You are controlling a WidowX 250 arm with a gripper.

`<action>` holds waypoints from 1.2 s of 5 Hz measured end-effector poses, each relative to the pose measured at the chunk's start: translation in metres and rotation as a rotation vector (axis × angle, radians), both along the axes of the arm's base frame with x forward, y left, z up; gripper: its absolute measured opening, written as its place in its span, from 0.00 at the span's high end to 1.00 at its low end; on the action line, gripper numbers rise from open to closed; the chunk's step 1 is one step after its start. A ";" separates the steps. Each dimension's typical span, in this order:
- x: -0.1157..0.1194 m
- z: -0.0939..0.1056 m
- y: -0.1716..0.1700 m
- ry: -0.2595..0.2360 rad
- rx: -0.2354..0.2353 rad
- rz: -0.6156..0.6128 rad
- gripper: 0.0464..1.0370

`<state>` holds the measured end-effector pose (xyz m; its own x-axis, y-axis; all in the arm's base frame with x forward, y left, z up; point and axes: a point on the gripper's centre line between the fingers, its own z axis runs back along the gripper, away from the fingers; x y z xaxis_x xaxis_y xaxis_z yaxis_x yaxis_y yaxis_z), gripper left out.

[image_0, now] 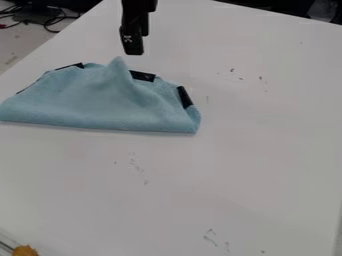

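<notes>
The black gripper (133,46) hangs down from the top edge of the view, left of centre, just above a light blue cloth (100,102). The cloth lies folded on the white table (234,165), with a straight fold along its front side. A peak of fabric stands up near its middle, right below the gripper's tip, with what looks like a small gap between them. Black patches sit along the cloth's back and right edges.
Dark cables (50,19) lie beyond the table's back left edge. An orange-yellow object (25,250) is at the bottom left corner. Small dark marks dot the table's right part and front.
</notes>
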<state>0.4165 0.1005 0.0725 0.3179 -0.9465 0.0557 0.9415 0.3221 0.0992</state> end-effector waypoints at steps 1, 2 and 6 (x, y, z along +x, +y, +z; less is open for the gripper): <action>0.003 -0.009 0.004 -0.013 0.027 0.012 0.04; 0.004 -0.022 0.003 0.027 0.026 0.020 0.04; 0.000 -0.051 -0.003 0.065 -0.002 0.028 0.05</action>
